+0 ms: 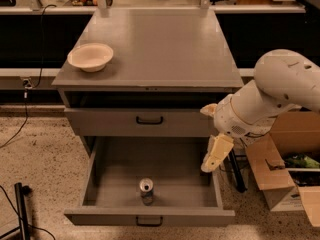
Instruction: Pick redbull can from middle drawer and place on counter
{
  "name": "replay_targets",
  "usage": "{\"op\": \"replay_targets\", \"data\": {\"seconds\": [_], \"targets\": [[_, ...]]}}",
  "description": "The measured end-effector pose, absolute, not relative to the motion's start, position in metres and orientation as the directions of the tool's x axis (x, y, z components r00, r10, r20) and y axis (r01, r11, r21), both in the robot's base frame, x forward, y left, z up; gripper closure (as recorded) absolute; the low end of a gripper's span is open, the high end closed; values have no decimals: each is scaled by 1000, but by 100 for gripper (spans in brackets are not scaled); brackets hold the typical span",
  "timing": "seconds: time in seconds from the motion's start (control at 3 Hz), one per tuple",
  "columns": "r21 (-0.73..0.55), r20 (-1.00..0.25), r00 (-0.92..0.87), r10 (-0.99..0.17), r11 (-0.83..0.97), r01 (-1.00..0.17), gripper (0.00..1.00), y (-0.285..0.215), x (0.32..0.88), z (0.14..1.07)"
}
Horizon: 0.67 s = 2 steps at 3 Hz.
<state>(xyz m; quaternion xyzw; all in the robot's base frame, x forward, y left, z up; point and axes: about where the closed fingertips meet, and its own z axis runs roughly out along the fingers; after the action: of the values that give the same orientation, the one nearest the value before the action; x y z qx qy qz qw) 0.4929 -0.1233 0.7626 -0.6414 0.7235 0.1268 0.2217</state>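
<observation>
My gripper (216,155) hangs right of centre at the middle drawer's (190,217) right rim, open. The redbull can (146,191) stands inside.

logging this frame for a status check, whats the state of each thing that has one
middle drawer, pulled open
redbull can, upright in the middle drawer near its front, not gripped
upper drawer, shut
bowl, upright on the counter, looks empty
gripper, over the middle drawer's right side, apart from the can
cardboard box, flaps open
</observation>
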Motion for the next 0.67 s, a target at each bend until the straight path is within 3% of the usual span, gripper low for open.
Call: {"op": "replay_targets", "data": {"seconds": [0.33,0.67], "targets": [[-103,-486,-78,-870,145,-984,0,-123,493,762],[-23,-512,-72,-856,97,-995,0,-106,492,730]]}}
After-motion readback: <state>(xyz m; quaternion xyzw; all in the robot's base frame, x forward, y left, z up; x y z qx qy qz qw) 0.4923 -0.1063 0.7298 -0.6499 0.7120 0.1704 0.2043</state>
